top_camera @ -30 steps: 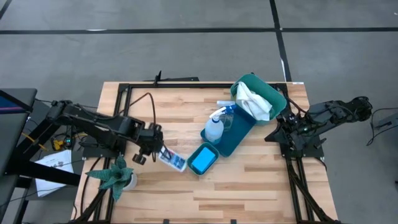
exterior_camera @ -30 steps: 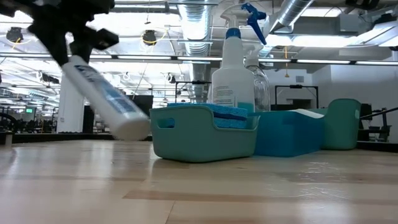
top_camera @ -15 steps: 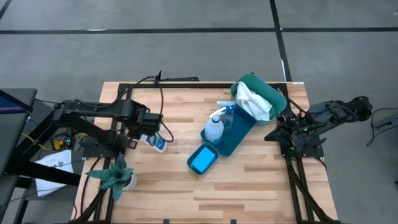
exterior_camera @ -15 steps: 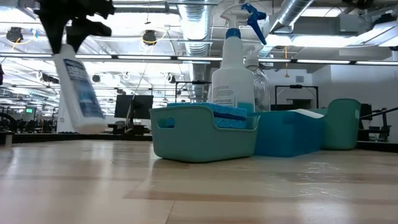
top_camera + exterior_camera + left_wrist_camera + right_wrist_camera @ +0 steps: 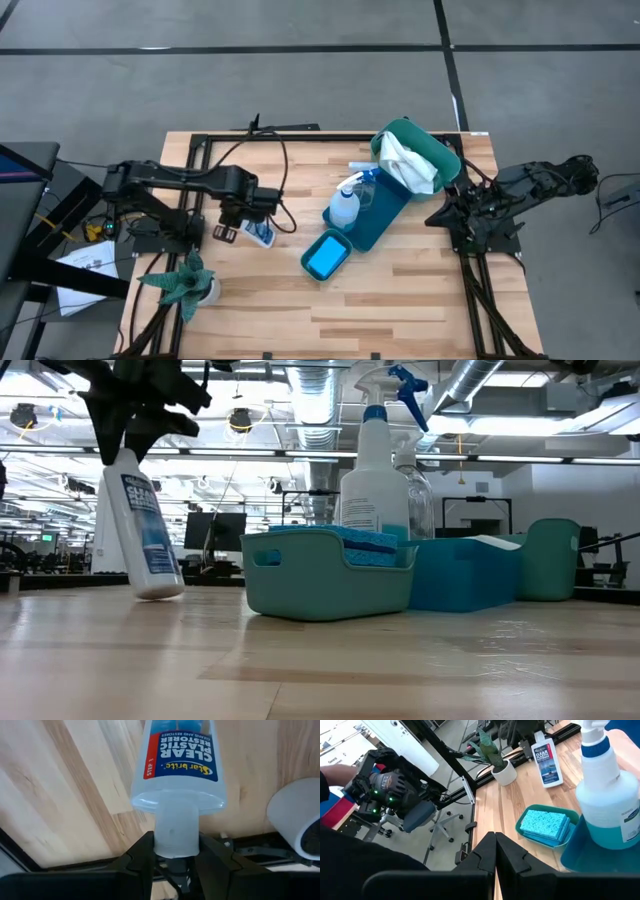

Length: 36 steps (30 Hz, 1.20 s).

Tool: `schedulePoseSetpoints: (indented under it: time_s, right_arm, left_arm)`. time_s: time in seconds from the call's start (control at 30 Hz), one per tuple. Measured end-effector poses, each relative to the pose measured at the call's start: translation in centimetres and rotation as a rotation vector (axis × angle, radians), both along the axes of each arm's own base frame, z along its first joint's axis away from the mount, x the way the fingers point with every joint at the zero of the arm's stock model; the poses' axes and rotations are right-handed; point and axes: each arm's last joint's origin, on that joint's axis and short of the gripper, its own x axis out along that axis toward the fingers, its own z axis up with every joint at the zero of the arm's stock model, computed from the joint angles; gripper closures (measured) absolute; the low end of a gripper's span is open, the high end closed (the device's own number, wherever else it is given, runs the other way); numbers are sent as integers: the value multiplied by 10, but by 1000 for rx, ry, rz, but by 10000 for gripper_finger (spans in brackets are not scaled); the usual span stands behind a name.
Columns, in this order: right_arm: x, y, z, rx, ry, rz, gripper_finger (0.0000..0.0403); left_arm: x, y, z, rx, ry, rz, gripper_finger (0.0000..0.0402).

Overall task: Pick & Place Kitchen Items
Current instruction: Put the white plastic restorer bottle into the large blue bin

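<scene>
- The left hand [image 5: 172,857] is clamped on the cap end of the small blue-labelled white bottle [image 5: 145,535], which hangs nearly upright, base down, just touching or just above the worktop [image 5: 320,660] on its left side; contact cannot be confirmed
- The grip sits only on the narrow neck, so the bottle could swing or twist between the fingers [image 5: 137,857] if the arm moves sharply
- It leans a little in the low view; let go at that tilt and it may topple and roll
- The green plant [image 5: 185,283] stands near the left arm, so a low sweep could knock its pot
- If carried toward the teal tub [image 5: 330,585] holding blue sponges [image 5: 546,826], the bottle's base could catch the rim or bump the spray bottle [image 5: 375,465] behind it
- The right hand [image 5: 495,847] is clenched empty, parked at the worktop's right edge, well apart, so there is little risk of a clash between the arms
</scene>
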Motion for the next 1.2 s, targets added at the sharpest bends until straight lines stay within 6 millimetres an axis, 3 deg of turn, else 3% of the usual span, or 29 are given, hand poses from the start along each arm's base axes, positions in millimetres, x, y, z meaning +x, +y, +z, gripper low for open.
schedulePoseSetpoints:
  time_s: [0.33,0.67,0.97,1.2]
  right_arm:
    - [-1,0,-1,-42,-2,14,403]
    - [-1,0,-1,-65,-10,22,403]
    - [1,-1,2,-56,-36,-11,403]
    - [17,6,9,-71,-118,-7,403]
  left_arm:
    - [-2,0,2,13,-23,119,294]
    - [-30,10,39,17,-224,345,294]
    - [-45,4,64,-289,-286,669,294]
    - [-56,-11,87,-579,-427,830,294]
